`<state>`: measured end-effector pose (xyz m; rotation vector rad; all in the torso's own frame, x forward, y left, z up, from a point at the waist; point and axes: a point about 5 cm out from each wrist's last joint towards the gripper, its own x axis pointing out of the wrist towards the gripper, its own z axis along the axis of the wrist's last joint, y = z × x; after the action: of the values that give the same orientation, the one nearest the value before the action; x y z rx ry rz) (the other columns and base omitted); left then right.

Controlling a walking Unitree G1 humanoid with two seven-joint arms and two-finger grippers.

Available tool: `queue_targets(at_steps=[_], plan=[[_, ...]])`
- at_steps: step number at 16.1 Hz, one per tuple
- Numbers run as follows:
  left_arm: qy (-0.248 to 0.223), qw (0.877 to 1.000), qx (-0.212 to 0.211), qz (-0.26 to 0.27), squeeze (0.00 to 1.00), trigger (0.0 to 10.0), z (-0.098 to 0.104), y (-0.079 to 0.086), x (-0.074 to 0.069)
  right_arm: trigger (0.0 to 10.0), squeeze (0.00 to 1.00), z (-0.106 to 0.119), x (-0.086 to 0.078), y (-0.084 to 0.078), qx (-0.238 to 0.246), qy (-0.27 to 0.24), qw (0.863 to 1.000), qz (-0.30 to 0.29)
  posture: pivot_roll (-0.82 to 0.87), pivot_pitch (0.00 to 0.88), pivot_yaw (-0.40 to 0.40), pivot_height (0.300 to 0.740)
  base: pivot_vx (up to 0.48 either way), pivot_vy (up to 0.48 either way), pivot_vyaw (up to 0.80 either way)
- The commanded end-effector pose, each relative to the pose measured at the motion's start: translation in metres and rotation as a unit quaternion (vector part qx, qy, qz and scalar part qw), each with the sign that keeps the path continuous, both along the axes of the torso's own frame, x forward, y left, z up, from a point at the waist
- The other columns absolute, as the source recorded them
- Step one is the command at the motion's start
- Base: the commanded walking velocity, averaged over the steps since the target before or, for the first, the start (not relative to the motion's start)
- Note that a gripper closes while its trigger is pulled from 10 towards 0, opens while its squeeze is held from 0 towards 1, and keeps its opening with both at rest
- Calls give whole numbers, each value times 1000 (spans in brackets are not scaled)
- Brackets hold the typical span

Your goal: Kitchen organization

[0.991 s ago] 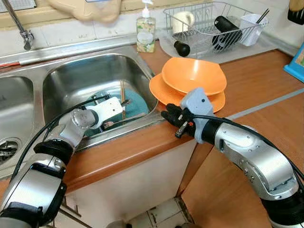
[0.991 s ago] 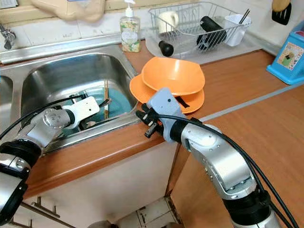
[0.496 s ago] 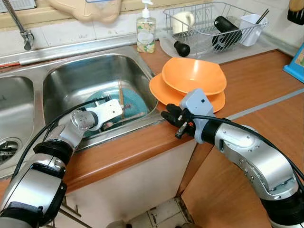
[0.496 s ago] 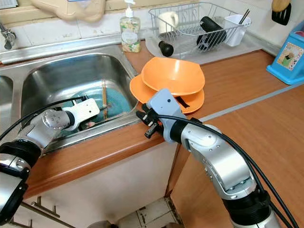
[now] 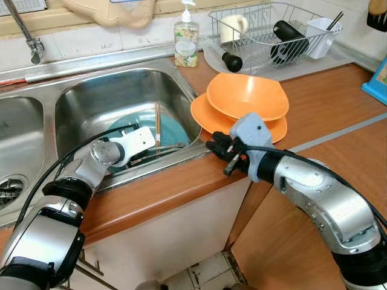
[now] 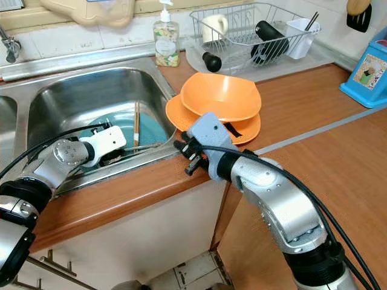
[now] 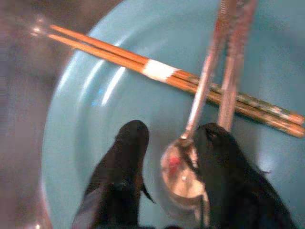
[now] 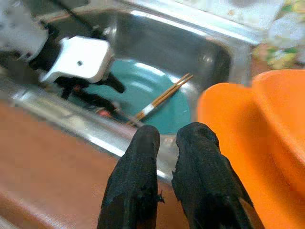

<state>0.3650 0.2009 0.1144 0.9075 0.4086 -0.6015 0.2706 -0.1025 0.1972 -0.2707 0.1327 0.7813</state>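
Left gripper in sink, fingers apart around spoon on teal plate.
Right gripper over counter edge, fingers nearly together, empty.

No lettering can be read — soap bottle label too blurred.

Wooden countertop surrounds a steel sink.

Bright, even light; glare on the steel sink; wrist views blurred.
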Motion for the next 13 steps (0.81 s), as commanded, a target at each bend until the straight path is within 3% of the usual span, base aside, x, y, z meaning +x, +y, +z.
queue_targets(at_steps=[1, 3, 5, 6, 9, 11, 13], plan=[[-33, 999, -9, 5, 1000, 10000, 14, 3, 5, 10000, 0, 18, 3, -5, 15, -25, 1000, -8, -154, 0, 33, 740, 0, 0, 0], [-78, 995, -63, 13, 1000, 10000, 31, 3, 8, 10000, 0, 35, 12, -18, 41, -41, 997, -41, -150, 0, 31, 740, 0, 0, 0], [-113, 984, -135, 12, 1000, 10000, 45, 0, 7, 10000, 1000, 43, 21, -36, 51, -41, 995, -76, -142, 0, 24, 740, 0, 0, 0], [-125, 975, -182, 3, 1000, 10000, 51, -4, 5, 10000, 1000, 45, 25, -42, 49, -39, 994, -87, -142, 0, 24, 740, 0, 0, 0], [-139, 954, -266, -14, 1000, 10000, 63, -8, -6, 10000, 1000, 47, 34, -55, 49, -36, 991, -117, -120, 0, 13, 740, 0, 0, 0], [-128, 953, -273, -31, 1000, 10000, 63, -10, -14, 10000, 1000, 46, 42, -63, 58, -28, 987, -145, -114, 0, 12, 740, 0, 0, 0], [-116, 946, -299, -45, 1000, 10000, 61, -14, -25, 10000, 1000, 41, 58, -79, 69, -3, 975, -213, -127, 0, 24, 740, 0, 0, 0]])
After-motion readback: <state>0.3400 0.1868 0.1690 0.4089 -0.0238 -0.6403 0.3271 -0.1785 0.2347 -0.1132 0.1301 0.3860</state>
